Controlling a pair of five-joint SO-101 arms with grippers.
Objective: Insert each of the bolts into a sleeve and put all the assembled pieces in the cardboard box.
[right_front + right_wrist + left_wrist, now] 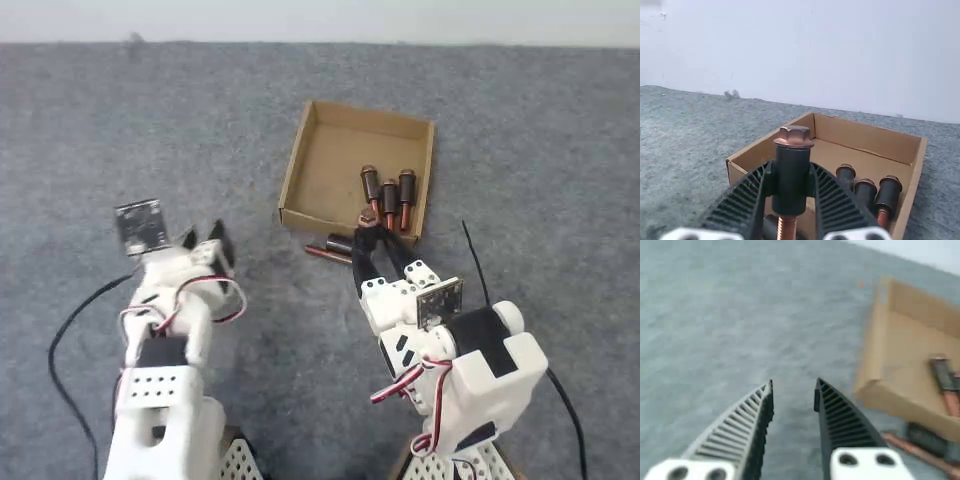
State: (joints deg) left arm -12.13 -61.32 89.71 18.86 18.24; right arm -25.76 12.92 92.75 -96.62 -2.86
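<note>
the right gripper [791, 170] was clamped on a black sleeve [791, 187], its two ribbed fingers pressed against the sleeve's sides. a copper bolt [794, 136] ran through this sleeve, head on top and the shank sticking out below, and the piece stood upright in the wrist view. from above, the held piece [366, 222] was at the near wall of the cardboard box [295, 165]; whether it was over the wall or just short of it could not be told.

the left gripper [792, 390] stood open with nothing between its fingers and a bare strip of grey carpet [715, 315] showing in the gap. in the high view it [205, 235] sat well to the side of the box, pointing away from its arm's base.

inside the box, three assembled pieces [389, 200] lay side by side against the wall nearest the right arm, heads pointing toward the box's middle. a loose black sleeve and a bare bolt [335, 248] lay side by side on the carpet just outside the box's near wall, beside the right gripper's fingers. the box itself sat open-topped on the carpet between and beyond the two arms.
</note>
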